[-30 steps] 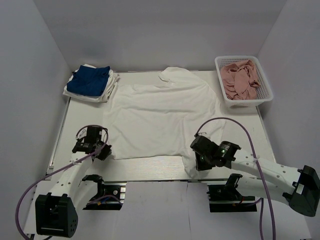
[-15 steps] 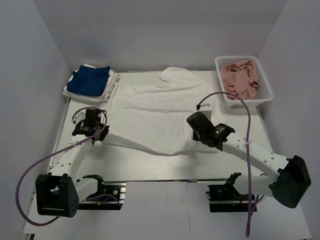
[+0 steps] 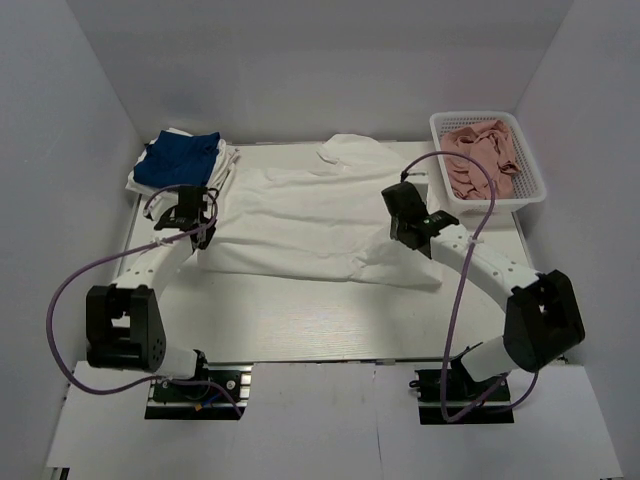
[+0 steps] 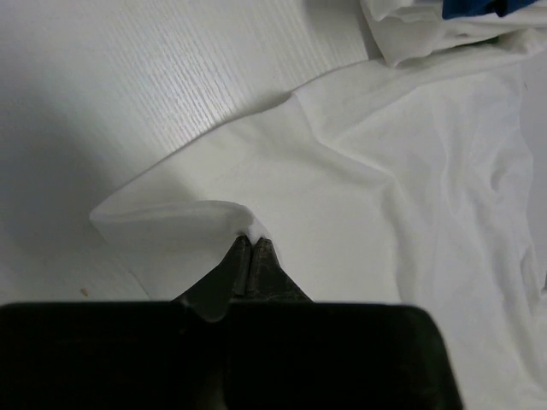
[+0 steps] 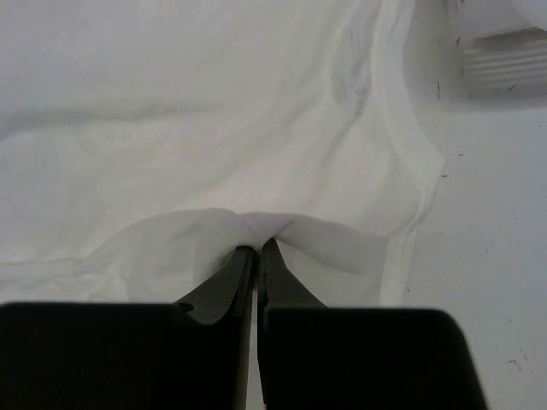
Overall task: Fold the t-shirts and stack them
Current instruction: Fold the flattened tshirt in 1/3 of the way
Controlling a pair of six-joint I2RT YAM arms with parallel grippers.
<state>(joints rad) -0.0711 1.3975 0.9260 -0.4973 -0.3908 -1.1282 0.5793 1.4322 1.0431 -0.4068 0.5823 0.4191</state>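
A large white t-shirt point(image 3: 310, 215) lies spread on the table, its near part doubled over toward the back. My left gripper point(image 3: 200, 222) is shut on the shirt's left hem corner; the left wrist view shows the cloth point(image 4: 385, 196) pinched at the closed tips of that gripper point(image 4: 250, 242). My right gripper point(image 3: 398, 213) is shut on the right hem corner, and in the right wrist view the fabric point(image 5: 214, 128) bunches at its tips point(image 5: 257, 245). A folded royal-blue t-shirt point(image 3: 180, 160) rests on a folded white one point(image 3: 218, 178) at the back left.
A white basket point(image 3: 530, 195) with pink cloth point(image 3: 480, 155) stands at the back right, close to the right arm. Grey walls enclose the table on three sides. The folded stack point(image 4: 410, 34) lies just beyond the left gripper.
Both arms have swung from the near edge toward the back, carrying the white shirt's near hem up and over its body. Both grips have stayed shut.
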